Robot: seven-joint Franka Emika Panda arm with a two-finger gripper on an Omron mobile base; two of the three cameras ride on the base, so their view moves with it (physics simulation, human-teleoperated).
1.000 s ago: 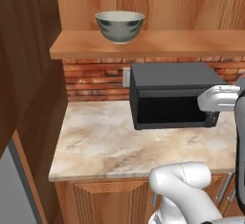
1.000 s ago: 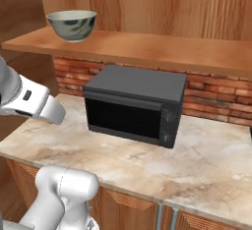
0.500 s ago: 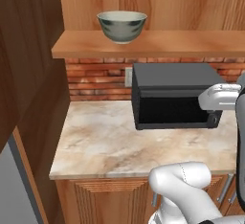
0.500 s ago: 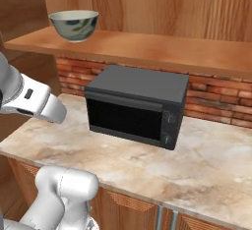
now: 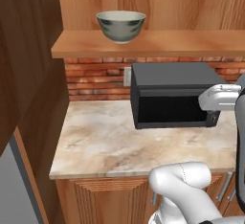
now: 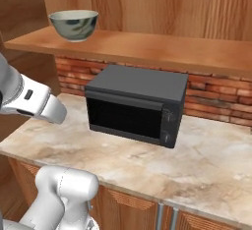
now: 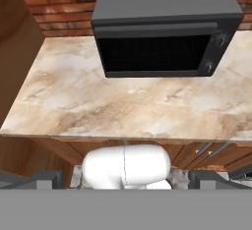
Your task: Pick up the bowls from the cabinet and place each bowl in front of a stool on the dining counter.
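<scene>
Bowl [image 5: 121, 26] with its leafy grey-green glaze sits upright on the wooden shelf [image 5: 162, 43], toward its left end, above and left of the black microwave [image 5: 173, 95] on the marbled worktop [image 5: 110, 141]. My pincer [image 7: 125, 177] hangs well below it with both fingers spread wide, grasping nothing.

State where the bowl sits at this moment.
The bowl stands upright at the left end of the wooden shelf, above the brick wall and up to the left of the black microwave.
</scene>
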